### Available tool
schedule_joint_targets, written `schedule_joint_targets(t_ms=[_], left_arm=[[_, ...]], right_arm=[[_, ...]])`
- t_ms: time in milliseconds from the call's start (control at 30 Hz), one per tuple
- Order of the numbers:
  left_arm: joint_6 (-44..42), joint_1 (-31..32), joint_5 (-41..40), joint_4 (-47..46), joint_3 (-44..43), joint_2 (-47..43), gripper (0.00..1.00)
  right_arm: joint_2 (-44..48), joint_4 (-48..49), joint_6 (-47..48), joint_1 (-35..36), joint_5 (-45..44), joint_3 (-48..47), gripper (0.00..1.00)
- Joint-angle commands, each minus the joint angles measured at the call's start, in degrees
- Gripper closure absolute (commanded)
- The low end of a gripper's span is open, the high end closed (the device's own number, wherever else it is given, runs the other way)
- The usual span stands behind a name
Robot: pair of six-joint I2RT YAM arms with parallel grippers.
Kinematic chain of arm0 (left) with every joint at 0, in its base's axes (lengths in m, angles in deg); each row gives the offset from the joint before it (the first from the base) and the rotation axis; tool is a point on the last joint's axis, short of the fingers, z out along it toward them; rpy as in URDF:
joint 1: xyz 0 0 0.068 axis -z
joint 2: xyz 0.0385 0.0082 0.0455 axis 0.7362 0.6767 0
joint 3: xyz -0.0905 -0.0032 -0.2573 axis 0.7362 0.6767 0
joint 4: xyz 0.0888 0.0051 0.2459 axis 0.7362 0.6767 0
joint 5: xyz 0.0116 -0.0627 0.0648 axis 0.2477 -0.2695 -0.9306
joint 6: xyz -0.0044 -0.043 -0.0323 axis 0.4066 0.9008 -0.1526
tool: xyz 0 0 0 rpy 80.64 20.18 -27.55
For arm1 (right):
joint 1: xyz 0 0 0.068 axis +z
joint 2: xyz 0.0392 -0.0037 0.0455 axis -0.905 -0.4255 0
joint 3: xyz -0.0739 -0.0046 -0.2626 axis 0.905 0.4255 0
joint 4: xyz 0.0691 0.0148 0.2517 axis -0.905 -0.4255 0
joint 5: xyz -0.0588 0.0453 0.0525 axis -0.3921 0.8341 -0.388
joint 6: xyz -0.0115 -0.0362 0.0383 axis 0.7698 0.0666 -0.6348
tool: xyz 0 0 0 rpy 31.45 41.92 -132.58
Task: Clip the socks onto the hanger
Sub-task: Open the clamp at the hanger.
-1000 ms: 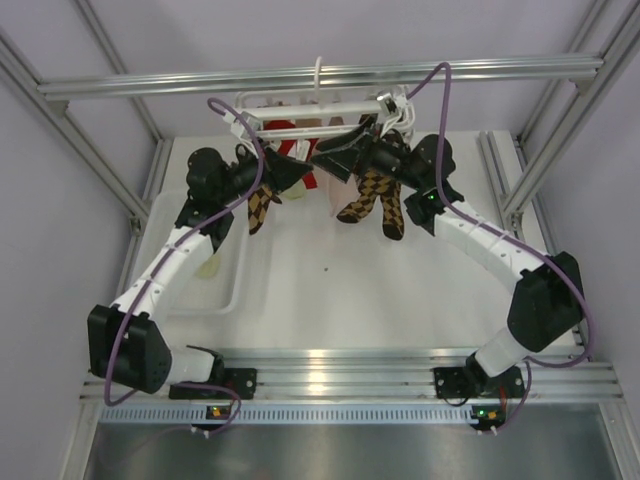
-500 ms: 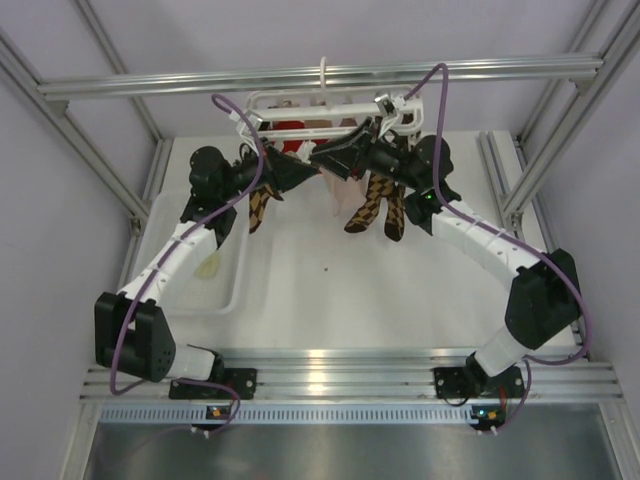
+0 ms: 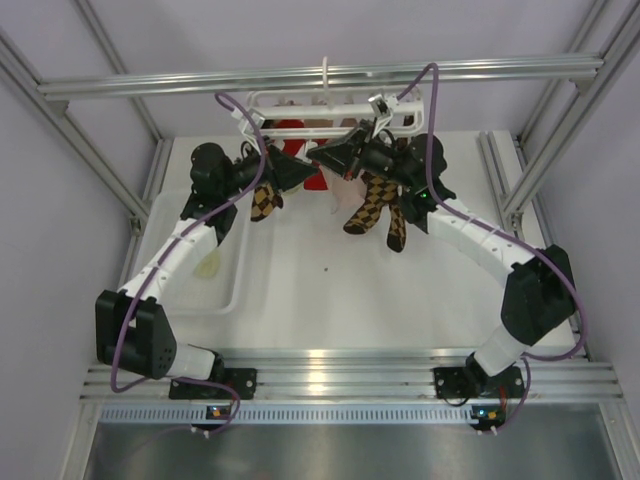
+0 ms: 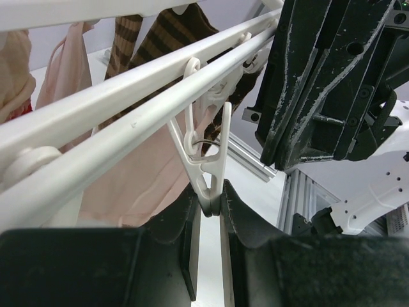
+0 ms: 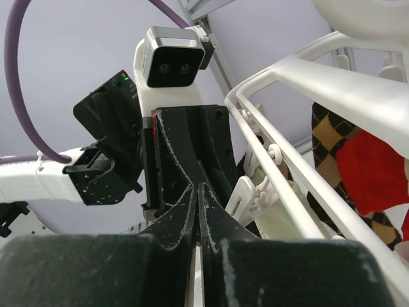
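Findings, largest item first. One white table (image 3: 330,290) carries the whole set-up. Two arms are counted: the left arm (image 3: 175,250) and the right arm (image 3: 480,235), both reaching up to the far edge, where their tips meet under the rack. One shallow clear tray (image 3: 240,285) sits on the left of the table; it holds one pale cream sock (image 3: 208,266), lying flat and touched by neither arm. One white hanger (image 3: 300,98) hangs by its hook from the overhead bar. On it are three brown checked socks (image 3: 368,205), one at the left and two side by side at the right. Two patches of red cloth (image 3: 290,128) show there too; whether they are one sock or two cannot be told. In the left wrist view, pink cloth (image 4: 140,185) and one brown striped sock (image 4: 150,38) also hang from the rails. The left gripper (image 4: 209,201) is narrowed onto the lower end of one white clip (image 4: 209,153) that dangles from a rail, pinching it between both fingers. The right gripper (image 5: 197,198) stands just beside that clip, its fingers pressed together with no gap. Whether any cloth is caught between them cannot be told.
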Motion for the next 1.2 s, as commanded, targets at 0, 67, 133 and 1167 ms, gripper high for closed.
schedule_joint_targets(t_ms=[0,67,133,1167], left_arm=[[-3.8,1.0,4.5,3.4,-3.1,-0.5,0.98],[-4.8,1.0,4.0,3.7,-3.2,-0.7,0.98],[-5.6,1.1,3.7,4.8,-3.3,-1.1,0.99],[-2.4,0.8,6.4,6.8,-2.5,-2.9,1.0]], right_arm=[[-1.0,1.1,-0.1,0.3,-1.8,-2.6,1.0],[-1.2,1.3,-0.7,0.3,-1.8,-2.6,1.0],[-1.3,1.6,-1.7,0.3,-2.0,-2.5,1.0],[6.0,-14.2,-2.9,-1.2,-14.4,1.4,0.52]])
